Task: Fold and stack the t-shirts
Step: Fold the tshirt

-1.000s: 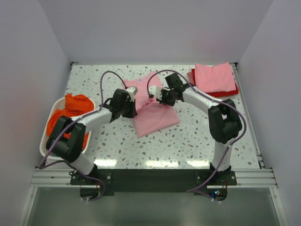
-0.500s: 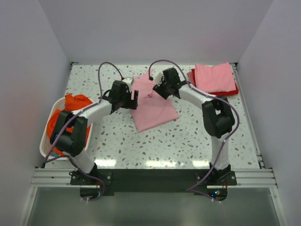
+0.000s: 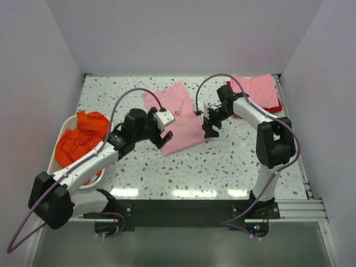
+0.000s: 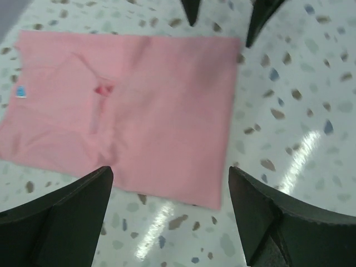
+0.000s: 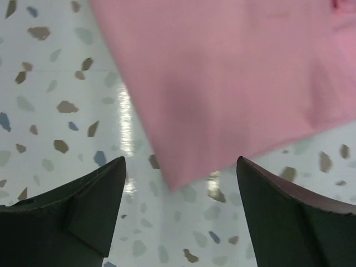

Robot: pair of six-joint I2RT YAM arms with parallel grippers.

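Speckled table (image 3: pixel 233 161), plain white walls all round, nothing fancy. One light pink t-shirt (image 3: pixel 181 119) was laid flat and partly folded near the middle of the top view, and a small label (image 4: pixel 20 92) was seen at its left edge in the left wrist view. The left arm (image 3: pixel 89 161) was reached in from the lower left, and the left jaws were held wide open by the shirt's lower left edge, with nothing caught between them. The right arm (image 3: pixel 253 114) was bent down at the shirt's right edge. The right jaws were spread apart and empty too, with a corner of the shirt framed between them in the right wrist view. Whether either pair was touching the cloth couldn't be told. Upper right, a folded pink t-shirt (image 3: pixel 256 92) was stacked on a red t-shirt (image 3: pixel 277 104). Far left, an orange t-shirt (image 3: pixel 83 139) was bunched up in a white basket (image 3: pixel 62 127).
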